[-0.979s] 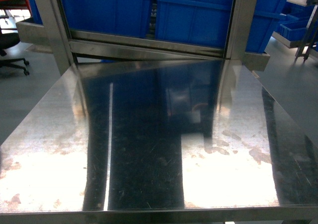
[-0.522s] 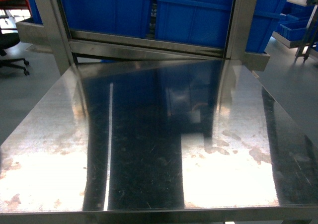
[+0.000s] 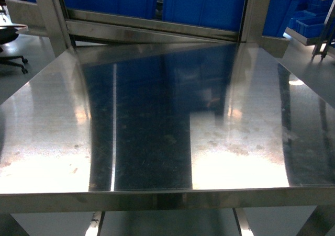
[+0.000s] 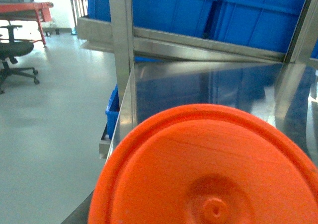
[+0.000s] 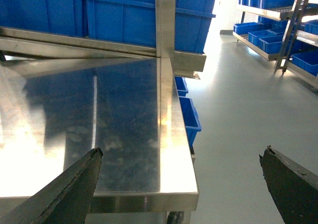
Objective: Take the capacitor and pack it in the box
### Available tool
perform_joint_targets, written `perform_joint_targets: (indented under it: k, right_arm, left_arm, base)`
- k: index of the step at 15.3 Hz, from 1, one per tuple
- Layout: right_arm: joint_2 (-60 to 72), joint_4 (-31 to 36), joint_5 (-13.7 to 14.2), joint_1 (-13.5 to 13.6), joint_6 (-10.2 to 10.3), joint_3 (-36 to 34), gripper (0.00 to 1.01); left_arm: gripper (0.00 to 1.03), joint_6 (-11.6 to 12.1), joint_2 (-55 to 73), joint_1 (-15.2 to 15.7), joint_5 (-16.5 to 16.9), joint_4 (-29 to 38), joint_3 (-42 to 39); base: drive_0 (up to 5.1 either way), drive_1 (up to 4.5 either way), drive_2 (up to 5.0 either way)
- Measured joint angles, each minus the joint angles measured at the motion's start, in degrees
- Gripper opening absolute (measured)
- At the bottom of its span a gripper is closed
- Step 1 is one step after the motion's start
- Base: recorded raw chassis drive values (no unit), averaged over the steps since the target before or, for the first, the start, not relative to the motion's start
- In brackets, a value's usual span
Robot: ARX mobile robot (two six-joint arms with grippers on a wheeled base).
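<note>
No box shows in any view. My right gripper (image 5: 182,150) is open, its two dark fingers spread wide with nothing between them; it hovers just off the near right corner of the steel table (image 5: 124,114). An orange round capacitor (image 4: 208,174) with a raised rim and a small centre nub fills the lower part of the left wrist view and hides the left gripper's fingers. Neither arm appears in the head view, where the table top (image 3: 157,115) lies bare and shiny.
Large blue bins (image 3: 199,6) stand behind a steel frame at the table's far edge. Small blue bins (image 5: 189,117) sit low beside the table's right side. Shelving with more blue bins (image 5: 268,30) stands far right. An office chair (image 4: 15,50) is on the floor at left.
The head view has shifted: the table's front edge sits higher in the frame and the space under it now shows. Nothing on the table has moved.
</note>
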Motion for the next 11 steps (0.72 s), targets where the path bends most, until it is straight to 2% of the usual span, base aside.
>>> perform_joint_targets:
  k: [11]
  right_arm:
    - [0.0,-0.13,0.0,0.0,0.02,0.0,0.98]
  left_arm:
    - [0.44,0.15,0.0,0.0,0.09,-0.13,0.0]
  base:
    - [0.0,0.0,0.0]
